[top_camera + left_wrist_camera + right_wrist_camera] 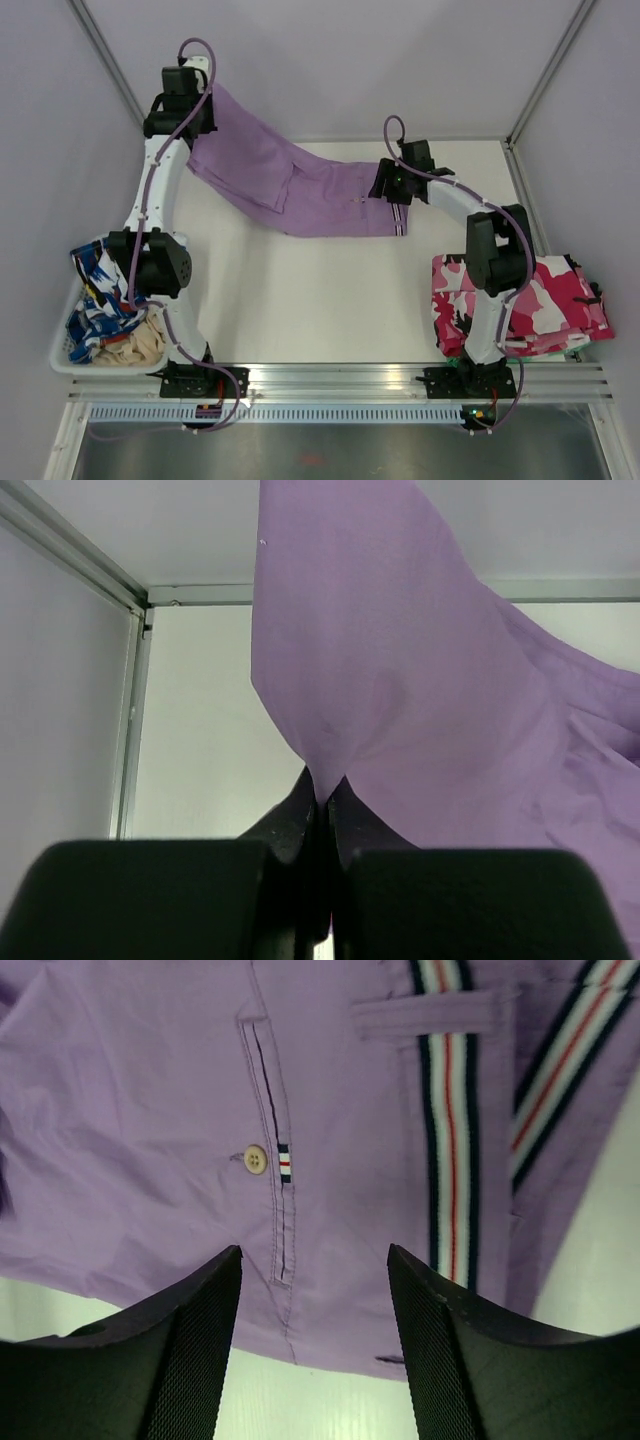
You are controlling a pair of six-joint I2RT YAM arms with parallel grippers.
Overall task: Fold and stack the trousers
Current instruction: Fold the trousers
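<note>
The lilac trousers point(300, 180) lie across the back of the white table, waist end to the right, leg end lifted at the far left. My left gripper point(190, 100) is shut on the cloth of the leg end; in the left wrist view the trousers point(400, 680) hang from the pinched fingers point(300, 815). My right gripper point(388, 190) hovers open over the waist. The right wrist view shows the trousers point(150, 1110) with a back pocket button point(256, 1159) and striped waistband point(450, 1110) just beyond the spread fingers point(200, 1320), nothing between them.
A folded pink, white and black camouflage garment point(545, 305) lies at the right edge by the right arm's base. A white basket point(62, 345) at the left holds blue-and-white patterned clothing point(100, 290) and beige cloth. Metal frame posts stand at the back corners.
</note>
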